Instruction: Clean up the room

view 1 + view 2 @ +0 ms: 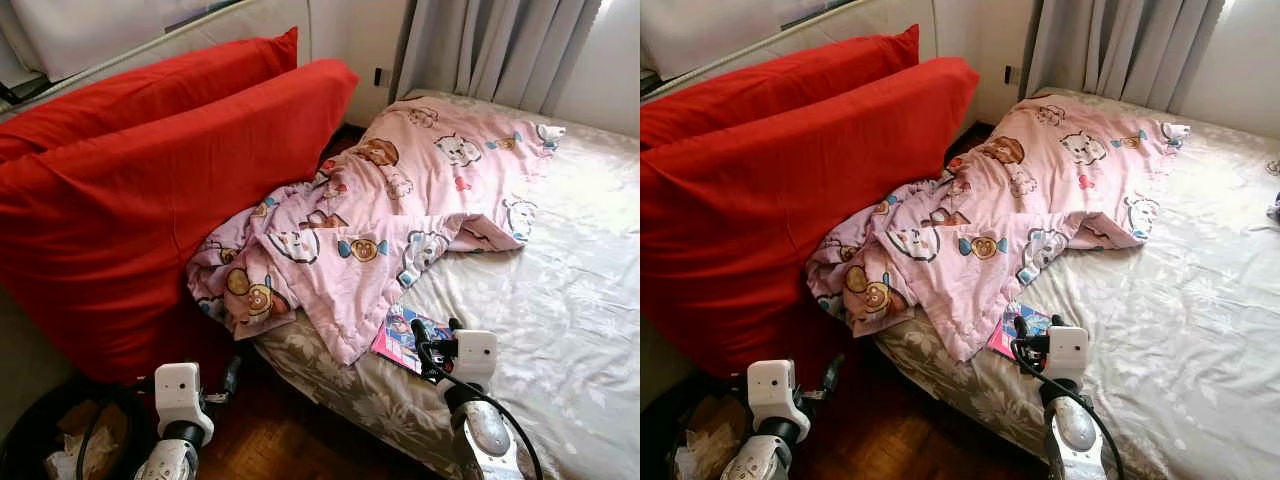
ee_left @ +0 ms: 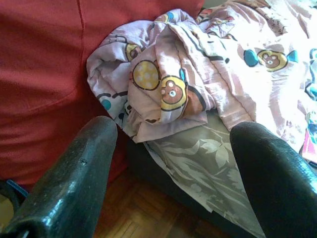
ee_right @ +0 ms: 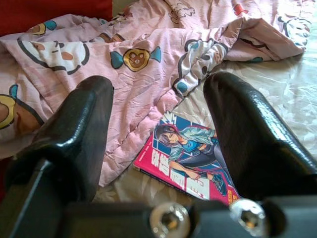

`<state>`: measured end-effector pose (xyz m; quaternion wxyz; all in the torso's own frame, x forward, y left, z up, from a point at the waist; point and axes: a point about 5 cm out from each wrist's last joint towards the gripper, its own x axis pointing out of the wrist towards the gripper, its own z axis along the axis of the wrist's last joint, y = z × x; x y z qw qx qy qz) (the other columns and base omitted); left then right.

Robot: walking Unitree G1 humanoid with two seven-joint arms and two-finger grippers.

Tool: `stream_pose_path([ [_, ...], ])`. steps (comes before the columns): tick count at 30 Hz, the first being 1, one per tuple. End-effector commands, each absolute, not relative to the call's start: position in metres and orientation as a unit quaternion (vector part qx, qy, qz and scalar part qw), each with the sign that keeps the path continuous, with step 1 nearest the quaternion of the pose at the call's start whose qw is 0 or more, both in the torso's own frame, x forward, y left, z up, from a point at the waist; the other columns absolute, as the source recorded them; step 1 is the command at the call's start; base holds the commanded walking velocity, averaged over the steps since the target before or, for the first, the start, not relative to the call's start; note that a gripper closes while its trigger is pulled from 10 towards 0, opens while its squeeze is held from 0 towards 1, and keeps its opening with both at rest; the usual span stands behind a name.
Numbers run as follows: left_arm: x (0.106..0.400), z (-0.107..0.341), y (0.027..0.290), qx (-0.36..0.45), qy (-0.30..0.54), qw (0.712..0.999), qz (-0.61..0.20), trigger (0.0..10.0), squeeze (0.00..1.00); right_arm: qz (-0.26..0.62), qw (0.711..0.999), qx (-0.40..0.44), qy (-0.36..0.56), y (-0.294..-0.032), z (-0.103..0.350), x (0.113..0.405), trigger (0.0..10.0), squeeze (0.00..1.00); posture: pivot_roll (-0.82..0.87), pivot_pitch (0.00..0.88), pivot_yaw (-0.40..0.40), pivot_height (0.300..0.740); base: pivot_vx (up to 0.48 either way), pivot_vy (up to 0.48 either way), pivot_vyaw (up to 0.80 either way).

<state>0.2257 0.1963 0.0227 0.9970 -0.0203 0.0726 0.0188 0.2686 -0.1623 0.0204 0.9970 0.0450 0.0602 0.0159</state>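
Reaching for the pink-covered comic book [image 3: 190, 161], lying on the floral bed sheet [image 1: 560, 320] just beside the crumpled pink cartoon quilt [image 1: 380, 220]. Right gripper [image 3: 158, 144] open-jawed above it; left gripper [image 2: 173, 163] open, idle. Next: lower, close.

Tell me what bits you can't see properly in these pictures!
- Comic book: in the right wrist view its far corner slips under the pink blanket, and the right hand crosses its edge.
- Bed sheet: the blanket hides a large part in the eye views.
- Dark bin: cut off by the corner of the left eye view.
- Left hand: open, finger bases out of frame in the left wrist view.
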Motion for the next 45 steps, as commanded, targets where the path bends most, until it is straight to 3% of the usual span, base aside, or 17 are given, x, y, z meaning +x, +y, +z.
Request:
stream_pose_path([
  [1,0.2262,0.0261,0.1973,-0.011,0.072,0.997,0.015,10.0,0.0,0.008,0.997,0.043,0.056,-0.1645,0.0233,0.2705,10.0,0.0,-0.07,0.124,0.007,0.701,0.0,0.0,0.0],
  [13,0.2264,0.0301,0.196,-0.011,0.069,0.998,0.012,10.0,0.0,0.008,0.996,0.044,0.072,-0.1597,0.0211,0.2722,10.0,0.0,-0.06,0.151,0.011,0.701,0.0,0.0,0.0],
  [18,0.228,0.0317,0.1964,-0.01,0.067,0.998,0.012,10.0,0.0,0.008,0.996,0.046,0.073,-0.1585,0.0196,0.2721,10.0,0.0,-0.06,0.156,0.012,0.667,0.0,0.0,0.0],
  [45,0.2283,0.0341,0.1947,-0.015,0.068,0.997,0.011,10.0,0.0,0.013,0.996,0.051,0.078,-0.1549,0.0174,0.2718,10.0,0.0,-0.06,0.161,0.011,0.667,0.0,0.0,0.0],
])
